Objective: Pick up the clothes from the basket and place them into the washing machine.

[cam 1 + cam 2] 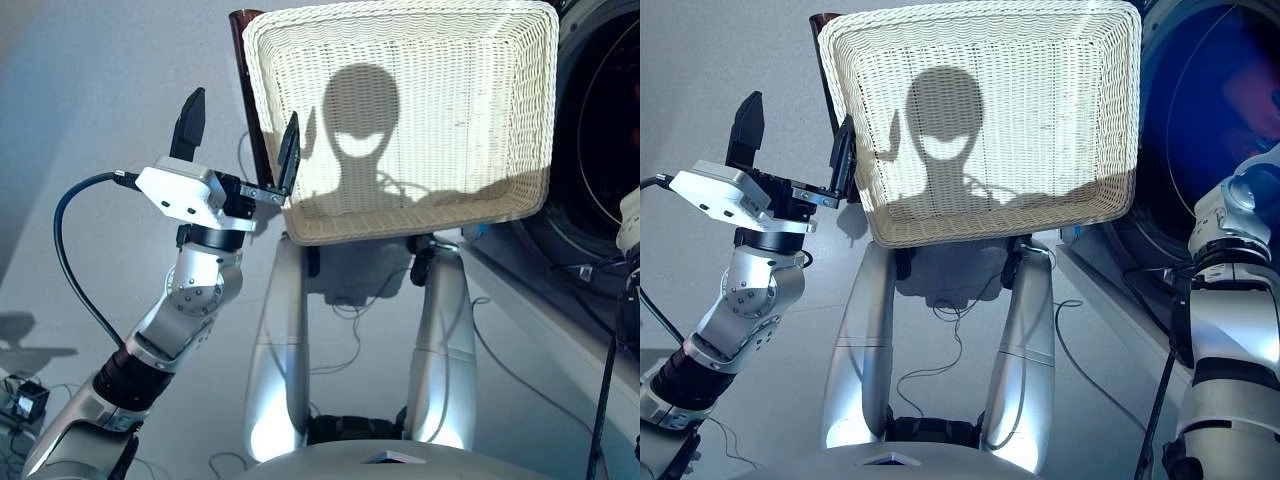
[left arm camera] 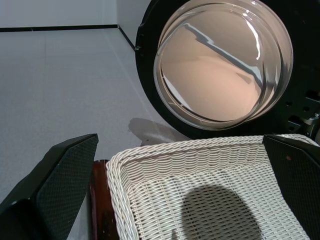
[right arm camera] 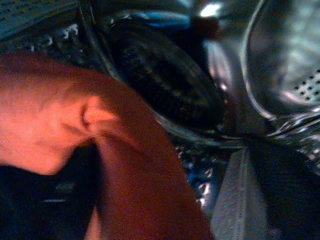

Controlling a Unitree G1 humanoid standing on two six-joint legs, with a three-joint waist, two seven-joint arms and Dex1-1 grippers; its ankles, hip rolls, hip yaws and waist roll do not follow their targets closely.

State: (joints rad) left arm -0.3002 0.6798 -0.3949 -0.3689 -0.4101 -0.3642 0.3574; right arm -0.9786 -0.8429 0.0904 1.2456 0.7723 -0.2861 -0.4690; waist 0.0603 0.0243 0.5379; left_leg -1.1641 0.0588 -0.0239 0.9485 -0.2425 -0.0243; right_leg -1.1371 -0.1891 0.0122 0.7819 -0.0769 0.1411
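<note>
The basket [image 1: 400,35] is a cream wicker tray right in front of me, and only shadow lies on its weave. My left gripper [image 1: 243,110] is open over the basket's left rim, with the rim between its fingers. The washing machine [image 1: 600,120] stands at the right with its glass door [image 2: 222,60] swung open. My right arm [image 1: 1230,260] reaches toward its porthole, and the right gripper itself is out of the head views. In the right wrist view a coral red cloth [image 3: 65,115] hangs close in front of the dark perforated drum [image 3: 165,80]. The other clothes do not show.
A dark brown wooden post [image 1: 247,80] stands against the basket's left side, right by my left gripper. Thin cables [image 1: 345,310] trail over the grey floor below the basket. A raised paddle [image 3: 232,200] sticks out from the drum wall.
</note>
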